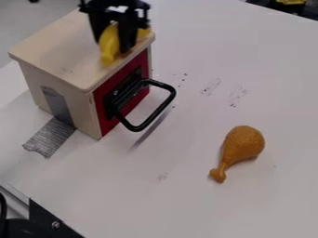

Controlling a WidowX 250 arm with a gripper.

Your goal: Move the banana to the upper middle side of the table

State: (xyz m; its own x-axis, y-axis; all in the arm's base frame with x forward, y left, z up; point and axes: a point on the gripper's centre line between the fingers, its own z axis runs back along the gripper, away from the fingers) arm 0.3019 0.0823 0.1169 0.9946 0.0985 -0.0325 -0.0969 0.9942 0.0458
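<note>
At the top left of the camera view hangs the gripper (114, 39), over the back right part of the wooden box's top. It is shut on the yellow banana (109, 45), which fills the gap between its two black fingers. One end of the banana points down toward the box's front edge, and more yellow shows to the right of the right finger. Whether the banana touches the box top or hangs just above it, I cannot tell.
The wooden box (59, 51) has a red front with a black loop handle (169, 103) sticking out over the white table (205, 28). An orange-brown toy drumstick (242, 143) lies at the right. Black hardware (46, 223) stands at the lower left corner.
</note>
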